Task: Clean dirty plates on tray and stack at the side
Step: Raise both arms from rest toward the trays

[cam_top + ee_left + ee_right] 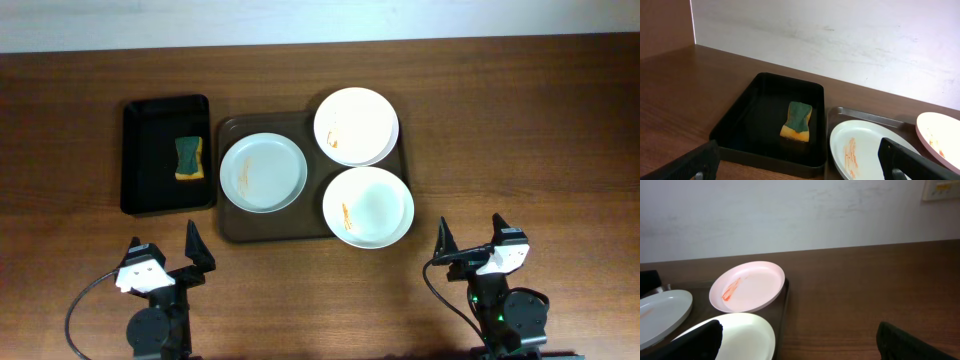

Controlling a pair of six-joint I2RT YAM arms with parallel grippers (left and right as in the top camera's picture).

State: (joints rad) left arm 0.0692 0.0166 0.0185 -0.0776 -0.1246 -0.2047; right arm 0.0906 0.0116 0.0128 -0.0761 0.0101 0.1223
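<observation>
Three white plates with orange-brown smears lie on the dark brown tray point(238, 226): a left plate point(263, 172), a back right plate point(356, 126) and a front right plate point(368, 207). My left gripper point(165, 258) is open and empty near the front edge, in front of the black tray. My right gripper point(480, 245) is open and empty, right of and nearer than the brown tray. The left wrist view shows the left plate point(867, 150). The right wrist view shows the back right plate point(747, 287) and the front right plate point(747, 335).
A smaller black tray point(150, 195) stands left of the brown tray and holds a green and yellow sponge point(188, 158), also in the left wrist view point(797, 121). A white wall runs along the table's far edge.
</observation>
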